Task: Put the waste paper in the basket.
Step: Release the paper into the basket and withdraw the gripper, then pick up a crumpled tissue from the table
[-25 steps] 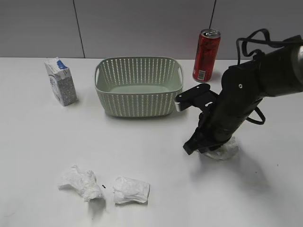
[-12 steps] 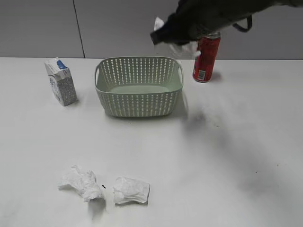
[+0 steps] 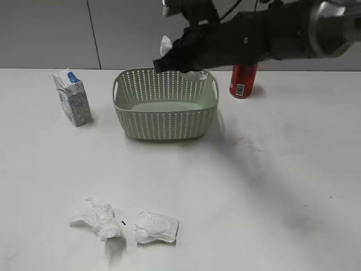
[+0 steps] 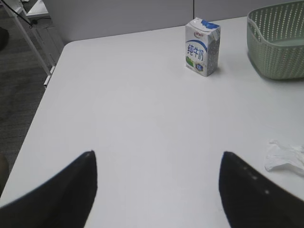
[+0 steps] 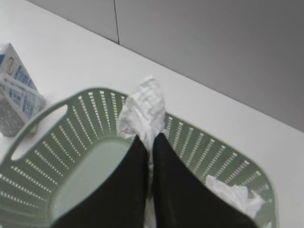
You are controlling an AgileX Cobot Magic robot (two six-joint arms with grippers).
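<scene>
- The basket [image 3: 165, 104] stands on the white tabletop [image 3: 271, 186], upright, and serves as the landmark here.
- The right gripper [image 5: 151, 142] hangs above the basket, over its rear half, with the dark arm reaching in from the right.
- Its fingers [image 5: 133, 171] are pressed together on a paper wad [image 5: 142, 114]; the wad sticks out past the fingertips and is off the tabletop, above the basket's far rim.
- In the exterior view the same wad [image 3: 165, 44] shows white at the tip of the arm, and more white paper [image 3: 194, 75] shows under the arm by the basket's rear right rim; whether that is part of the held wad cannot be told.
- Two more wads lie on the tabletop well in front of the basket, side by side: one to the left [image 3: 97, 218], one to the right [image 3: 156, 227], apart from each other.
- A carton [image 3: 72, 97] stands upright left of the basket.
- A red can [image 3: 241, 81] stands upright to the right of the basket, behind it, partly hidden by the arm.
- The left gripper [image 4: 156, 190] is above bare tabletop, well away from the basket, with its fingers [image 4: 71, 190] spread wide and nothing between them.
</scene>
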